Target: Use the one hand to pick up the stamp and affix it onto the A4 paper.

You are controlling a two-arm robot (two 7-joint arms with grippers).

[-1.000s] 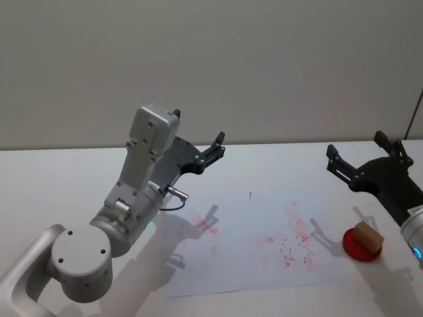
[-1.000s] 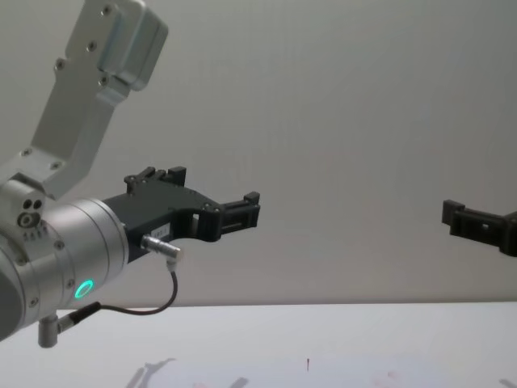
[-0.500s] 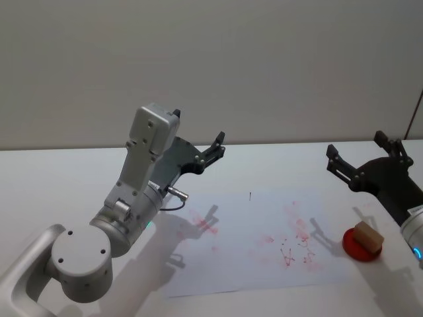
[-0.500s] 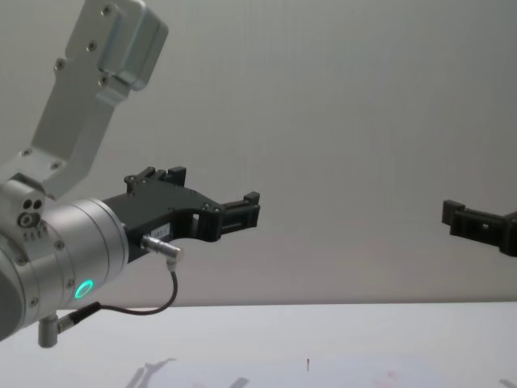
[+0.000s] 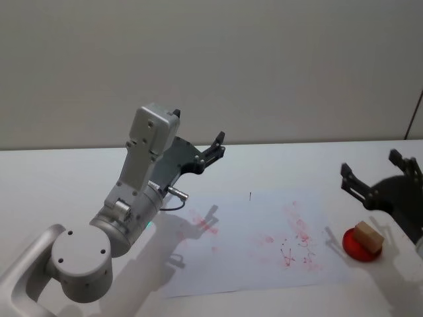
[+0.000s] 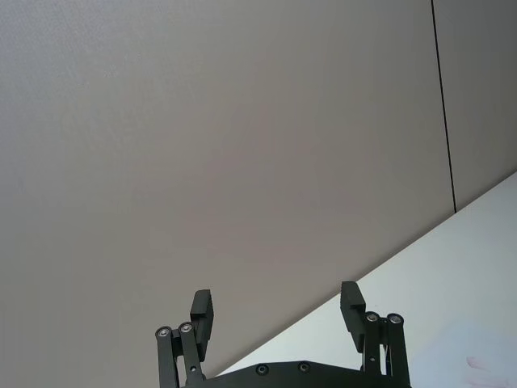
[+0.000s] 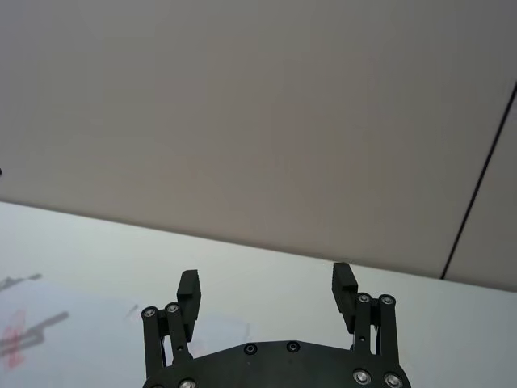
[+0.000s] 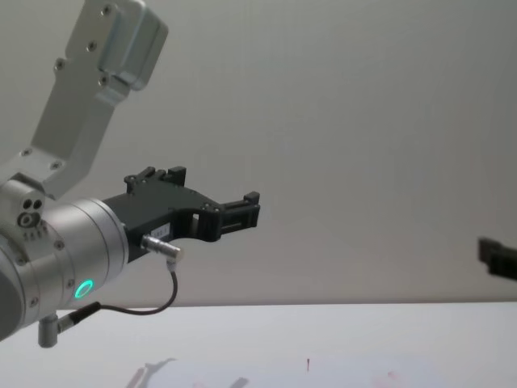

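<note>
While the right hand (image 5: 371, 168) hangs w/ fingers spread wide and empty near the right edge of the bench (image 5: 66, 178), the stamp (image 5: 368, 236) sits on a red pad (image 5: 350, 246) just beside the A4 paper (image 5: 244, 264), at its right edge. The left hand (image 8: 250, 208), also wide, is at the paper's left side; chest view shows it high above the bench.

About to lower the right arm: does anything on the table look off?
Nothing spilled or damaged. The A4 paper carries scattered red smudges, mostly on its right half. The stamp sits on its red pad beside the paper, near the open right gripper.
</note>
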